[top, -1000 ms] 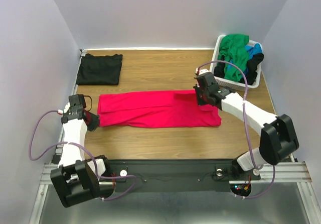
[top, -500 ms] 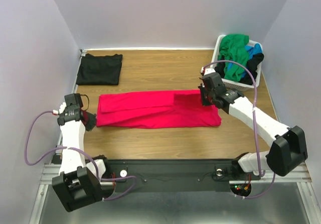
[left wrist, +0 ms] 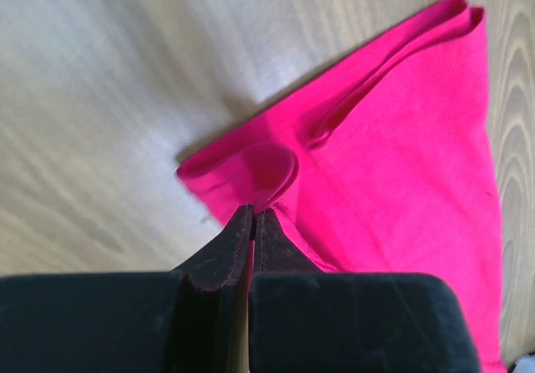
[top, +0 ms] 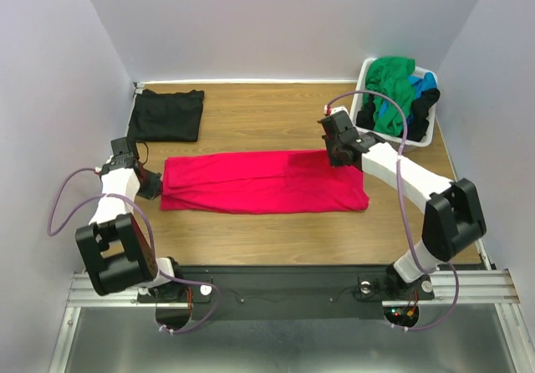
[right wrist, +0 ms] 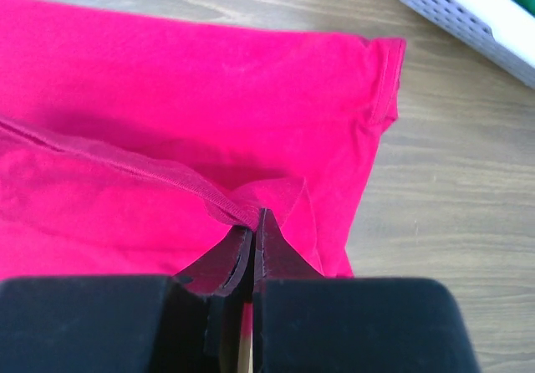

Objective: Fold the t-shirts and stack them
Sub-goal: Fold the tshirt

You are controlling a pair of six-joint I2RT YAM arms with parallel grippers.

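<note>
White arms (top: 393,170), black joints (top: 456,220), purple cables (top: 57,218), black left gripper (left wrist: 252,215) and right gripper (right wrist: 255,220).

Wooden table (top: 267,109) with pinkish-red shirt (top: 251,181), black shirt (top: 167,114), white basket (top: 399,143)

a bright pinkish-red cloth t-shirt (top: 263,181) lies centre, folded into a long band; a folded black cloth t-shirt (top: 167,114) lies far left; crumpled green, blue, black shirts (top: 391,82) heap far right.

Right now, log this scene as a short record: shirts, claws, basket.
red shirt: folded into a long band, flat on the table
left claw: shut, pinching the red shirt's left end
right claw: shut, pinching a fold near its right end
black shirt: folded, far left corner
basket: far right corner, holds heaped shirts, green, blue, black
</note>
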